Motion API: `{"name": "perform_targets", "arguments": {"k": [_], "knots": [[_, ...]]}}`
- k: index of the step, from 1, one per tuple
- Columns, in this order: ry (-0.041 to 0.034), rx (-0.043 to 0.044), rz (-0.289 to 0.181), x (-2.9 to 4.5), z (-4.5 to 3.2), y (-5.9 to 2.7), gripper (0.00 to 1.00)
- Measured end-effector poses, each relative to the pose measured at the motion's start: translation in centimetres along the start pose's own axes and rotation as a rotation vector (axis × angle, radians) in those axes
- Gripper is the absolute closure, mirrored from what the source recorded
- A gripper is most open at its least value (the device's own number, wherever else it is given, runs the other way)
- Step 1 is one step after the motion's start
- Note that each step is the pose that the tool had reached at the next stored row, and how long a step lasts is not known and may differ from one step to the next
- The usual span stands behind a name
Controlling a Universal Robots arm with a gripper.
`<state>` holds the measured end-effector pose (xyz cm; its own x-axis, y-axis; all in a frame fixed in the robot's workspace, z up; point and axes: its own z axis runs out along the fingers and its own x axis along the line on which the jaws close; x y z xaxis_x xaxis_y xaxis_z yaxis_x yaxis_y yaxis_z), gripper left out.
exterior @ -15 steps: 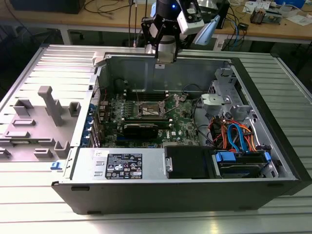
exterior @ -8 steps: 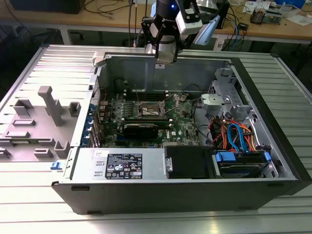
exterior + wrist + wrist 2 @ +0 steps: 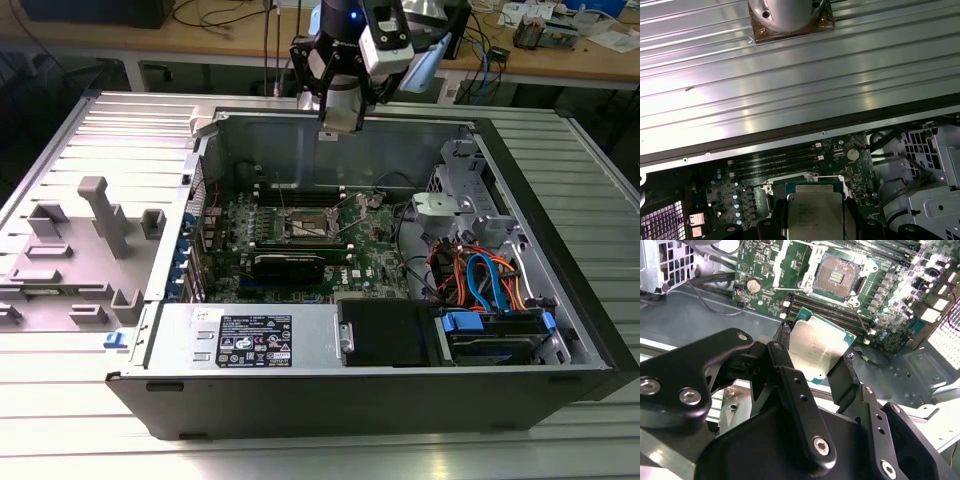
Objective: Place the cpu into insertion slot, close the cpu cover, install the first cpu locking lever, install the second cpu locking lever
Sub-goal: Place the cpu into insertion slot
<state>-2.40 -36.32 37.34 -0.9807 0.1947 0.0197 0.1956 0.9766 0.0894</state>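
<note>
Ribbed table (image 3: 585, 150) bears the case (image 3: 350, 402); jaws grip the cpu (image 3: 815, 347) above the insertion slot (image 3: 836, 274) beside memory slots (image 3: 815, 305).

A ribbed metal table (image 3: 300, 455) stands in the exterior view. An open computer case (image 3: 380, 400) sits on it from the centre toward 3 o'clock. Grey plastic holders (image 3: 100, 215) stand at 9 o'clock, with a small blue clip (image 3: 115, 340) at 8 o'clock.

**What surrounds the job**

In the exterior view I see an open computer case (image 3: 350, 150) lying on the ribbed metal table (image 3: 300, 455). Inside, I make out a green motherboard (image 3: 375, 250), with a silver power supply (image 3: 250, 340) at seven o'clock of it and orange and blue cables (image 3: 480, 275) at three o'clock. Grey plastic fixtures (image 3: 100, 215) stand on the table at nine o'clock of the case.
</note>
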Motion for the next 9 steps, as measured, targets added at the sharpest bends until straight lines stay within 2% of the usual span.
{"name": "perform_targets", "arguments": {"k": [5, 9], "knots": [[0.0000, 0.0001, 0.000, -0.15, -0.05, -0.77, 0.45], [0.0001, 0.0002, 0.000, -0.18, -0.05, -0.90, 0.45]]}}
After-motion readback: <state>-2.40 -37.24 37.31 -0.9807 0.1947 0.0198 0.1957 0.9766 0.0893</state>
